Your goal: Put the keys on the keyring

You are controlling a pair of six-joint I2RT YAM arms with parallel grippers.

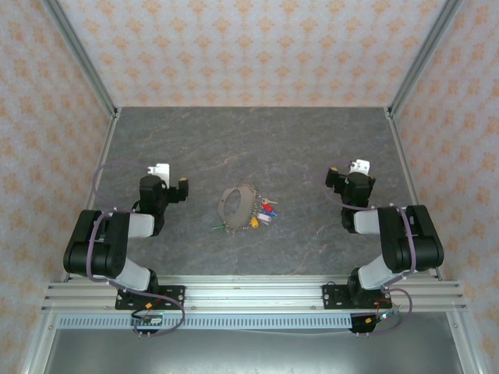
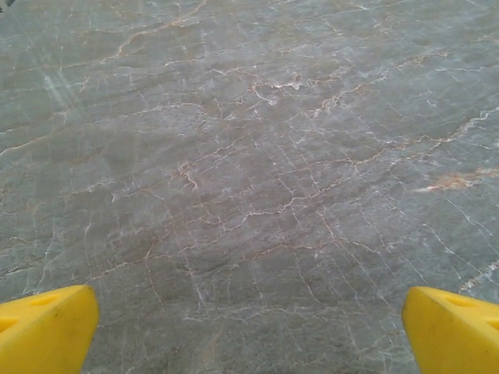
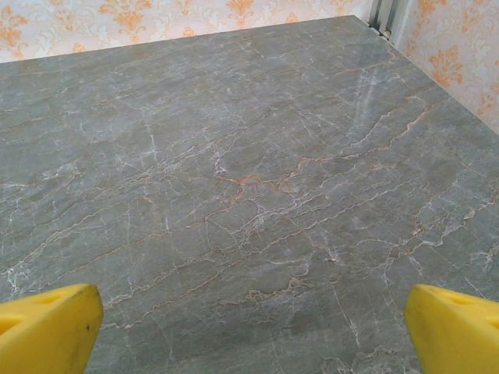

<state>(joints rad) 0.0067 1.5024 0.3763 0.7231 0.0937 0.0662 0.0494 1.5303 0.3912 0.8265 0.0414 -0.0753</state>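
The left pincer (image 2: 249,343) is wide open, with bare desk (image 2: 249,156) between its yellow fingers (image 2: 43,331). The right pincer (image 3: 249,339) is wide open too, above bare desk. Seen from above, the keyring (image 1: 225,204) lies in the middle of the frame, between the two arms. The keys (image 1: 265,212) sit bunched just beside its lower right.

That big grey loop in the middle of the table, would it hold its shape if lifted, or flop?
Probably hold its shape: the keyring looks like a solid band, though it lies in an uneven oval rather than a clean circle. It looks thin, so it is likely light. The keys clustered by its right side may drag or dangle along if attached; I cannot tell.
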